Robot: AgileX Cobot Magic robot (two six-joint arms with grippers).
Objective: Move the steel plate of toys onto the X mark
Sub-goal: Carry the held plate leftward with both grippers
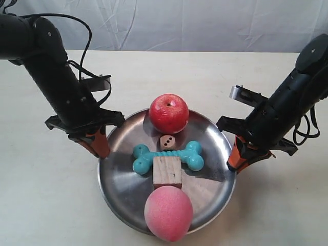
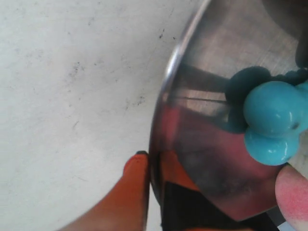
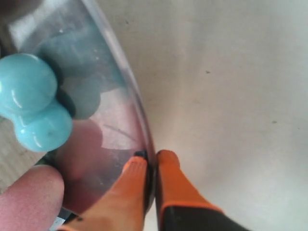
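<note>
The steel plate (image 1: pixel 123 197) is held up over the middle of the table, holding the red apple (image 1: pixel 168 113), brown die (image 1: pixel 167 142), teal bone (image 1: pixel 168 156), wooden cube (image 1: pixel 167 171) and pink peach (image 1: pixel 168 213). My left gripper (image 1: pixel 98 146) (image 2: pixel 153 161) is shut on the plate's rim (image 2: pixel 166 96), one orange finger (image 2: pixel 134 183) outside and one inside. On the opposite side, my right gripper (image 1: pixel 237 159) (image 3: pixel 153 156) pinches the rim (image 3: pixel 137 110) the same way. Both wrist views show a bone end (image 2: pixel 272 120) (image 3: pixel 33 106) and the peach (image 2: pixel 293 192) (image 3: pixel 29 202). The X mark is out of view.
The cream table (image 1: pixel 41 205) spreads on all sides of the plate. A white cloth backdrop (image 1: pixel 205 25) closes off the far edge. Black cables (image 1: pixel 84 46) hang from the left arm, and more loop beside the right arm (image 1: pixel 307 128).
</note>
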